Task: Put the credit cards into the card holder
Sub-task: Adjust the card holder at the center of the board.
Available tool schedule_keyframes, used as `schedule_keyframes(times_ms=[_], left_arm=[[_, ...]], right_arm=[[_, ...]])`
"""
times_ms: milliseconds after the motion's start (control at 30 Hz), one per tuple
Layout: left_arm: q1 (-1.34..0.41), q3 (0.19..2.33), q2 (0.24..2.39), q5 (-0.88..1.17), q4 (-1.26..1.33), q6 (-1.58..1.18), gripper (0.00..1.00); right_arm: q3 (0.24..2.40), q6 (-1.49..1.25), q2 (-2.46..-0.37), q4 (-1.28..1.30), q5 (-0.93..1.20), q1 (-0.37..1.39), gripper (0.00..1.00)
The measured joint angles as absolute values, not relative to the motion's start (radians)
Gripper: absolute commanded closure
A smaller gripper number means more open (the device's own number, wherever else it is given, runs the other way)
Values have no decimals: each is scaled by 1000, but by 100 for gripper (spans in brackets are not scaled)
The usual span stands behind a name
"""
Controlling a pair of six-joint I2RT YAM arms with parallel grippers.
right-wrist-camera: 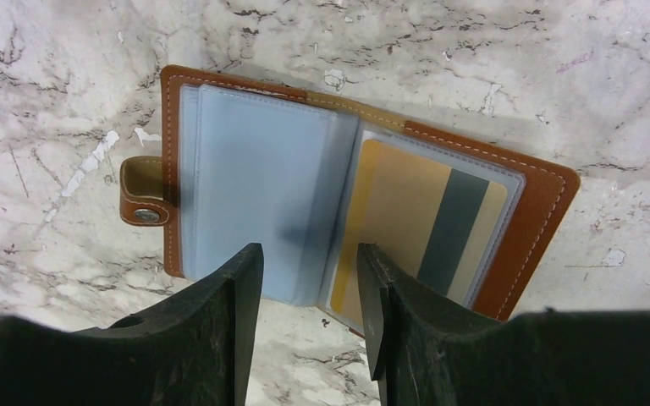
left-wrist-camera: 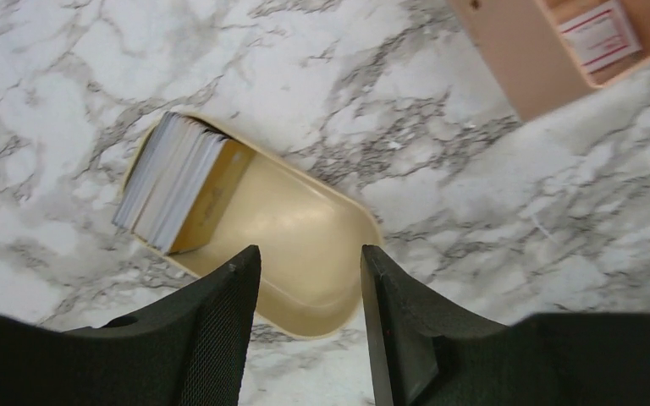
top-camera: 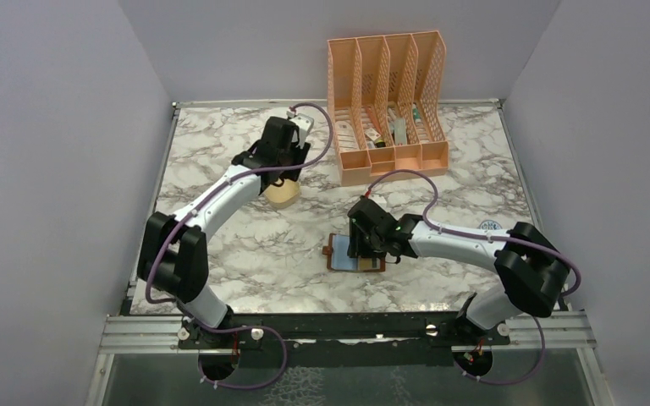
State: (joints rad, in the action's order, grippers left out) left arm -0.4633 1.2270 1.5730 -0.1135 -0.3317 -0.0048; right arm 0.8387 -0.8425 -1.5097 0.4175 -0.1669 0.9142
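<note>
Found the credit cards (left-wrist-camera: pixel 169 182) stacked on edge at the left end of the beige oval tray (left-wrist-camera: pixel 305 237), left of centre in the left wrist view, pale edges upward. Noted one gold card (right-wrist-camera: pixel 389 211) with a dark stripe already sleeved in the right-hand pocket of the card holder (right-wrist-camera: pixel 254 186), spread open and flat on the table (right-wrist-camera: pixel 440 59), snap tab toward the left of the right wrist frame.

Saw the left claw (left-wrist-camera: pixel 309 271) hanging above the tray's bare lower end, jaws roughly half parted, gripping nothing. Saw the right claw (right-wrist-camera: pixel 309 262) poised over the holder's spine, likewise half parted and empty; could not tell whether touching the pockets. Placed the peach file organiser (top-camera: pixel 389 101) at the upper middle of the top view, well apart from the holder.

Judged the step in hand as fetching the next card. Best to shift the left claw across to the stack, straddle only the outermost card's thin edges, close gently and lift straight up to avoid dragging its neighbours. Best also to hold the pale left-hand leaf flat with the right claw, keeping a pocket mouth reachable.
</note>
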Motion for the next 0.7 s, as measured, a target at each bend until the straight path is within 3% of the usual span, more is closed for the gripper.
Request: schedule_keyframes(times_ms=[333, 700], left_arm=[[-295, 1322, 1714, -193, -382, 191, 52], [-285, 1329, 1785, -194, -343, 340, 53]], right_arm=[[839, -841, -1512, 417, -162, 914, 54], [843, -833, -1492, 418, -144, 914, 54]])
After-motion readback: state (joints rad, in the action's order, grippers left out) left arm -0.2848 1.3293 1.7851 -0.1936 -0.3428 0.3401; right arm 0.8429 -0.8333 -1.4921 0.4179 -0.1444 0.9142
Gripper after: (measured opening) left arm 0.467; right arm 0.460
